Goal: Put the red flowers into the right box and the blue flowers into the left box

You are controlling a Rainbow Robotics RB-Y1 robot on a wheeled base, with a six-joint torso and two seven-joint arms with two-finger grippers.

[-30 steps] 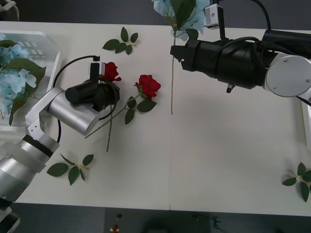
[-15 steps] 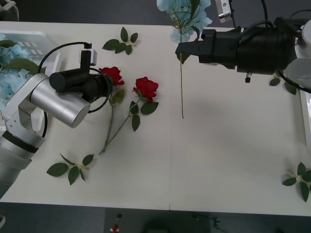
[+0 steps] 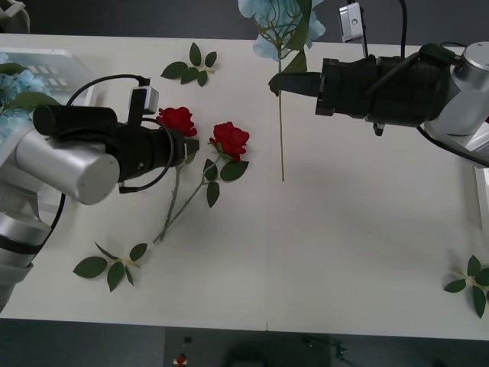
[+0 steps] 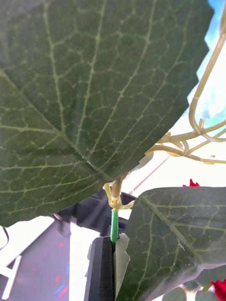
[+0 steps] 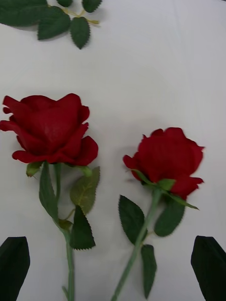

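Two red flowers lie side by side on the white table, one (image 3: 177,120) (image 5: 49,127) to the left of the other (image 3: 231,139) (image 5: 167,157), stems trailing toward the front. My left gripper (image 3: 191,145) (image 5: 111,244) hovers open over their stems, with one black finger (image 5: 14,268) outside each stem. My right gripper (image 3: 280,82) (image 4: 113,256) is shut on the thin stem of a blue flower (image 3: 281,23). It holds the flower above the table's far edge, with the stem hanging down. A big green leaf hides one of its fingers. More blue flowers (image 3: 11,84) lie in the left box (image 3: 57,61).
Loose green leaf sprigs lie at the back (image 3: 191,67), at the front left (image 3: 113,266) and at the front right (image 3: 470,284). The white rim of the right box (image 3: 483,195) shows at the table's right edge. The middle and front of the table are bare.
My left arm has swung its elbow up and left, and its gripper now points at the rose stems. My right arm has drawn back to the right, carrying the blue flower slightly rightward.
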